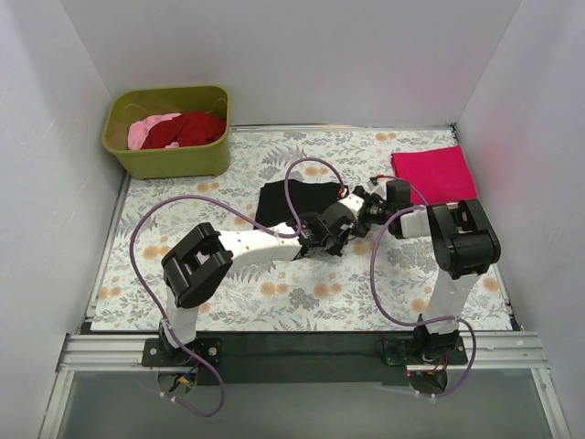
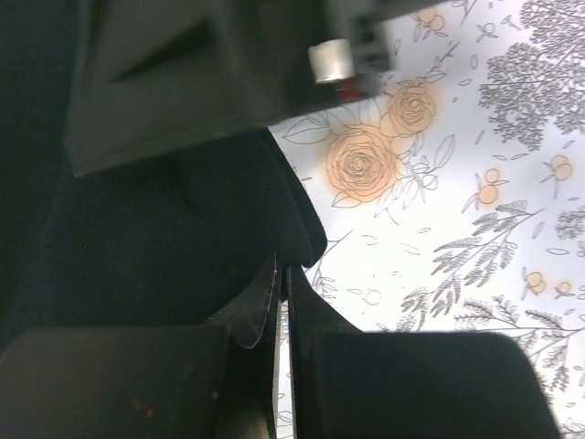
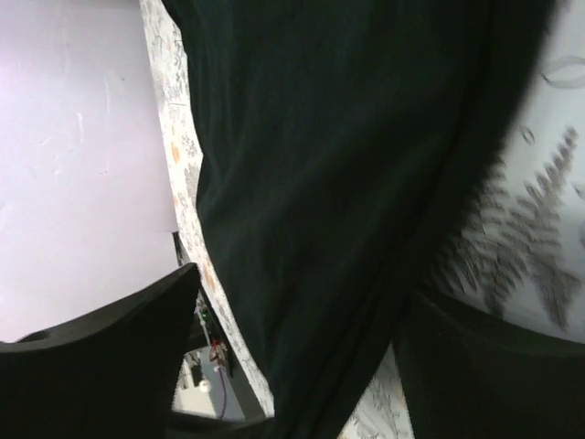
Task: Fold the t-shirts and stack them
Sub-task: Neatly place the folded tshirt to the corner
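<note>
Black shirt [image 1: 279,197] at worktop [image 1: 274,293] centre, its 4 o'clock corner pinched by the closed left end effector [image 2: 280,293] for folding; right end effector [image 3: 302,283] gapes astride the cloth.

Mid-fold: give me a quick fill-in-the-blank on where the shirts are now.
The folded magenta-pink cotton t-shirt lies at the far ____ corner of the floral table cloth.
In the olive-green plastic tub, a pale pink t-shirt lies beside a dark ____ one.
The right gripper is ____, with the black cotton t-shirt between its fingers.
Missing: right; red; open.
</note>
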### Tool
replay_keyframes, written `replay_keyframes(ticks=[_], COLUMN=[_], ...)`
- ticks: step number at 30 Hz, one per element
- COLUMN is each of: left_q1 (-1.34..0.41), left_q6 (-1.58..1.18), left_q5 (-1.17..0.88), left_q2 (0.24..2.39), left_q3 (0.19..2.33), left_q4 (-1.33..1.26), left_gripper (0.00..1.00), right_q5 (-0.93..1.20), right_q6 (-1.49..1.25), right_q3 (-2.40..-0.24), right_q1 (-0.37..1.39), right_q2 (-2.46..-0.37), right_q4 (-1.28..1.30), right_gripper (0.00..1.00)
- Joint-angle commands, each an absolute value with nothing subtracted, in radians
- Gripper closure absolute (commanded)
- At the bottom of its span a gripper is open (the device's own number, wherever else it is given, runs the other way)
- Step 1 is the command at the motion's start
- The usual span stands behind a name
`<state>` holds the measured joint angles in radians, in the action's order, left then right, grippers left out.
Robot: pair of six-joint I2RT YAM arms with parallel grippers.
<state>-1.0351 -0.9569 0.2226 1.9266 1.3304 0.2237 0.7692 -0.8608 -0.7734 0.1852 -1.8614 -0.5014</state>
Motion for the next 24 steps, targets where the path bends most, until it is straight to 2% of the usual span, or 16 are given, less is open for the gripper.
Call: replay_keyframes(ticks=[1, 2, 5, 6, 7, 9, 11, 12, 13, 16, 17, 19, 20, 24], left_q1=[-1.035, -1.035, -1.035, -1.035, -1.035, -1.032, -1.028, -1.017, -1.012, -0.967, -0.922, -0.858, -0.771, -0.557], left_q6=[-0.995, -1.003, -1.032, -1.040, -1.054, -1.065, -1.084, -1.092, -1.095, -1.108, -1.112, -1.121, -1.126, -1.144], left_q5=[0.176, 0.172, 0.141, 0.134, 0.120, 0.112, 0.089, 0.078, 0.068, 0.029, 0.020, 0.006, 0.002, -0.015], left_q2=[1.864, 1.865, 1.870, 1.871, 1.871, 1.864, 1.844, 1.832, 1.797, 1.693, 1.654, 1.583, 1.509, 1.376], left_q3=[1.333, 1.335, 1.347, 1.348, 1.350, 1.348, 1.341, 1.336, 1.330, 1.309, 1.274, 1.229, 1.173, 1.051], left_q4=[0.180, 0.176, 0.172, 0.167, 0.164, 0.164, 0.164, 0.173, 0.185, 0.264, 0.282, 0.328, 0.340, 0.370], left_gripper=[1.00, 1.00, 1.00, 1.00, 0.98, 0.91, 0.77, 0.71, 0.57, 0.36, 0.25, 0.16, 0.11, 0.07], right_q5=[0.742, 0.738, 0.735, 0.730, 0.727, 0.716, 0.642, 0.606, 0.568, 0.430, 0.346, 0.257, 0.161, -0.004], right_q6=[-0.836, -0.830, -0.792, -0.773, -0.729, -0.649, -0.469, -0.407, -0.335, -0.122, -0.042, 0.030, 0.081, 0.156], right_q3=[-0.831, -0.839, -0.859, -0.867, -0.888, -0.928, -1.019, -1.052, -1.086, -1.239, -1.305, -1.370, -1.400, -1.561], right_q1=[0.213, 0.215, 0.215, 0.215, 0.218, 0.218, 0.218, 0.218, 0.218, 0.209, 0.207, 0.202, 0.199, 0.178], right_q2=[-1.916, -1.924, -1.928, -1.930, -1.930, -1.928, -1.915, -1.908, -1.902, -1.879, -1.876, -1.868, -1.868, -1.871], right_q4=[-0.505, -0.503, -0.483, -0.466, -0.441, -0.309, -0.080, -0.007, 0.071, 0.331, 0.377, 0.494, 0.524, 0.620], right_gripper=[0.30, 0.32, 0.51, 0.65, 0.74, 0.90, 0.98, 0.99, 0.99, 0.99, 0.99, 0.99, 0.99, 0.99])
